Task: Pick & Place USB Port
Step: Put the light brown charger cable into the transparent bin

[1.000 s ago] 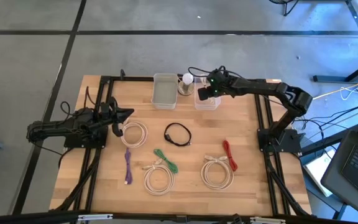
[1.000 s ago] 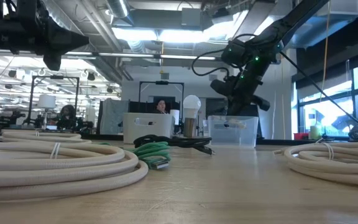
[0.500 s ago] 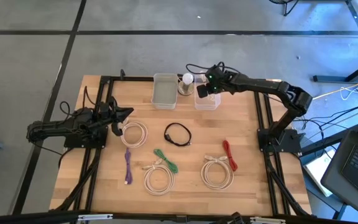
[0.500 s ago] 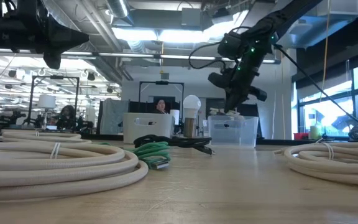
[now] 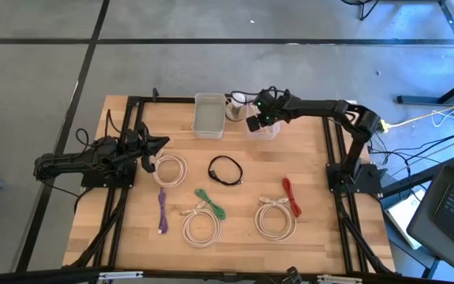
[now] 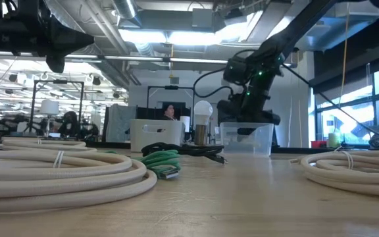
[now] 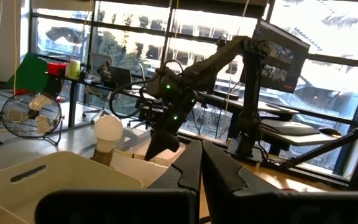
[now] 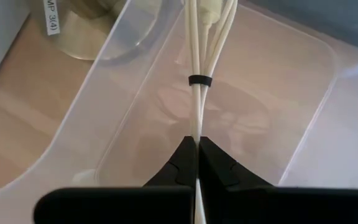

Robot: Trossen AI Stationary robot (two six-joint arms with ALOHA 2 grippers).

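Observation:
A bundle of cream cable, bound by a black tie, runs forward from my right gripper, which is shut on it over the clear bin. The high view puts this gripper above the clear bin near the table's far edge. In the low view its fingertips reach below the bin's rim. My left gripper waits shut at the table's left side, beside a cream coil; its fingers touch nothing. My right gripper pinches several cream strands between its two fingers, a little behind the black tie. The fingers slant down into the clear bin and lie along the strands. The bundle reaches ahead of the fingertips to its connector end; whether that end touches the bin cannot be told.
A white bin and a lamp bulb on a metal base stand left of the clear bin. On the table lie a black coil, a purple cable, a green cable, a red cable and three cream coils.
My right gripper, still shut on the cream cable, has moved a little toward the table's left and has come down, tipping over the clear bin until its fingertips dip below the rim. The left arm has kept still.

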